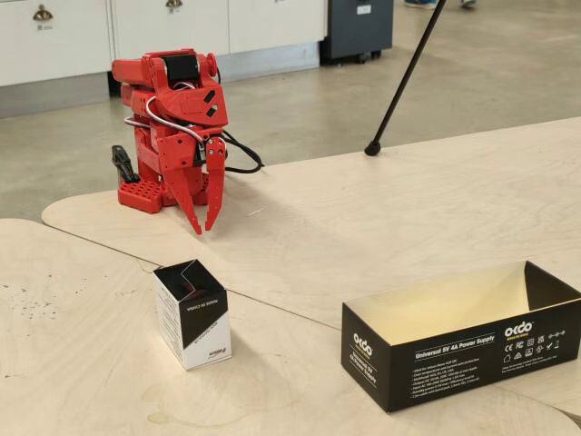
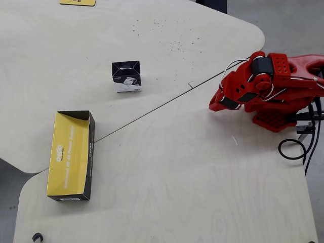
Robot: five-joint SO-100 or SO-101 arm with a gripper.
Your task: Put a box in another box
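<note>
On the pale plywood table, the small cube-shaped black-and-white cardboard carton stands upright near the front left of the fixed view, its top flaps open, well apart from everything else. The long, low black cardboard box with white lettering and a tan inside lies open-topped at the near right, its right end close to the picture's edge. Nothing stands between the two, only a seam where two table panels meet.

The red plastic arm sits folded at the far left, and its gripper points down with the fingertips just above the tabletop, jaws narrowly parted and holding nothing. A black cable trails behind the base. A thin black pole slants down to the table at the far right, its top cut off.

The overhead view shows the carton and long box on the left, the arm on the right. There the gripper shows at the arm's left end. A yellow object is cut off at the top edge, and fine dark specks dot the surface.
</note>
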